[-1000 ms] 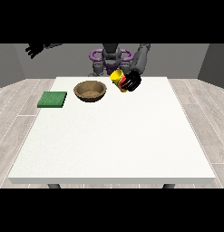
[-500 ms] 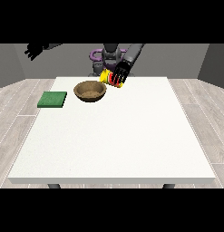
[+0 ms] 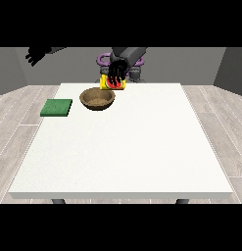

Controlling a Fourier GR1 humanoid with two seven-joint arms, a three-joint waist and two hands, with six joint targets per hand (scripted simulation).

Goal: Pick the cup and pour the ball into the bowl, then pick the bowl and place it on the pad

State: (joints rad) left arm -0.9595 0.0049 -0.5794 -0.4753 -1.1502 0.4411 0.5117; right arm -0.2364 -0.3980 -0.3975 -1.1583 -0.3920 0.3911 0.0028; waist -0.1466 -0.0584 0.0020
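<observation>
**Cup held tipped beside the bowl's far rim**

The robot hand [image 3: 116,74] nearer the view's right is curled round the yellow cup [image 3: 112,83], its dark fingers wrapping the cup's side. The cup lies tilted over on its side in that grasp, with a patch of red showing between the fingers. It hangs above the bench [image 3: 127,147], just beyond and a little to the right of the bowl [image 3: 97,98], close to the bowl's far rim. Whether cup and bowl touch cannot be told from this view. The ball cannot be made out, either in the cup or in the bowl.

The brown bowl stands upright on the bench near the far edge, its inside showing a speckled tan floor. To its left, apart from it, the green pad [image 3: 57,107] lies flat on the bench close to the left edge. Nothing rests on the pad.

The other robot hand [image 3: 33,55], at the view's left, is raised high and wide of the bench, well apart from everything on it. Its fingers are spread and relaxed and it holds nothing.

The robot's grey torso stands behind the far edge of the bench, with the arm of the cup-holding hand sloping down from the shoulder to the cup.
</observation>
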